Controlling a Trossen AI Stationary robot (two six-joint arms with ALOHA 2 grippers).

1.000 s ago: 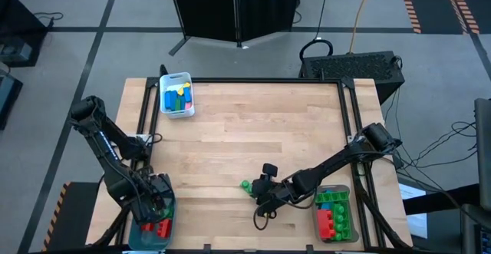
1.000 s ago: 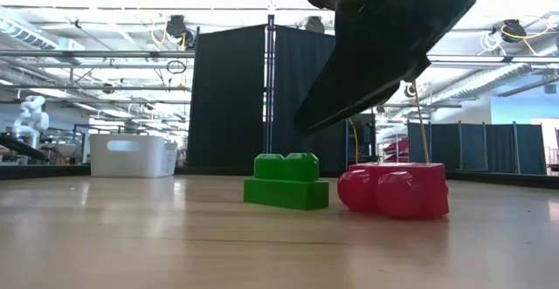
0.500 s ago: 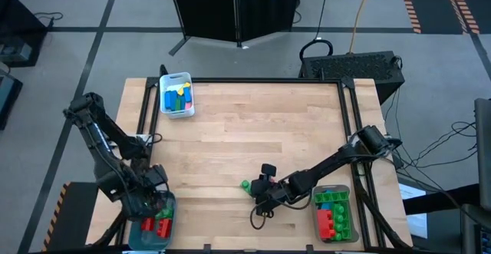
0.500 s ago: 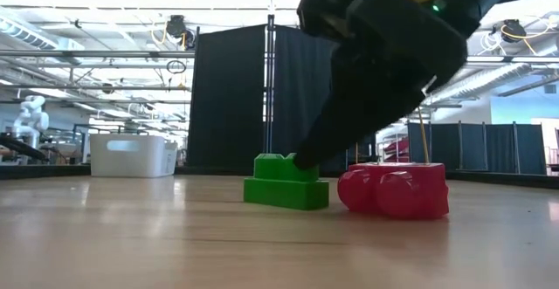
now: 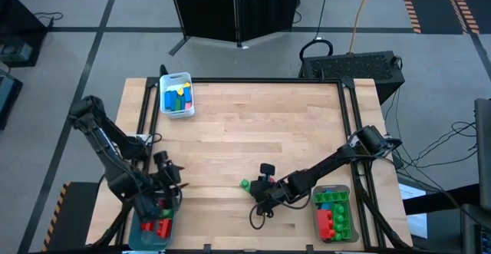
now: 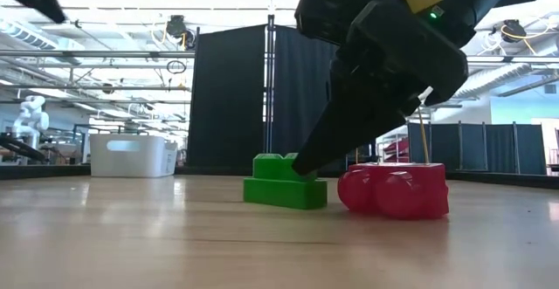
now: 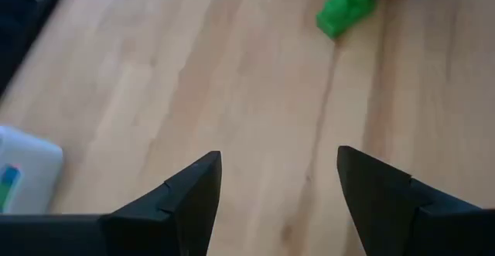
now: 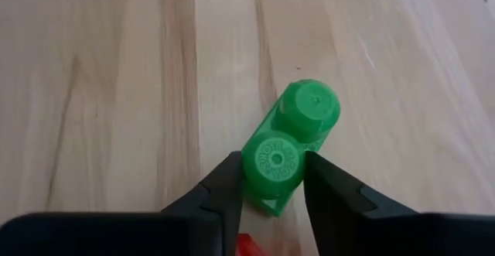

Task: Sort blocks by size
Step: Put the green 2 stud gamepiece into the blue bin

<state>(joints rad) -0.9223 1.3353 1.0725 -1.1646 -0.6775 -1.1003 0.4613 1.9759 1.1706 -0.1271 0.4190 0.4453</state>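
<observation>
A green two-stud block (image 5: 245, 184) lies flat on the wooden table near its front middle and also shows in the low view (image 6: 286, 184). A red block (image 6: 395, 191) rests on the table right beside it. My right gripper (image 5: 258, 191) is down at the green block and shut on its near end (image 8: 272, 163). My left gripper (image 5: 169, 179) is open and empty (image 7: 278, 159). It hovers over the table's near left, just by the teal bin (image 5: 153, 225), which holds red blocks. My right gripper pinches the green block's end nearest the wrist, at the stud (image 8: 272, 180), between its two fingers (image 8: 229, 185). The fingers slant down from the table's right side (image 6: 307, 158) and lie along the block. The block rests flat on the table, studs up.
A white bin (image 5: 176, 94) with blue, yellow and green blocks stands at the far left corner. A clear bin (image 5: 334, 214) with green and red blocks stands at the near right. Bare wood lies across the table's middle.
My right gripper has come down onto the green block, its fingertip now at the block's studs. My left gripper has risen from over the teal bin and swung toward the table's middle. Both blocks have stayed in place.
</observation>
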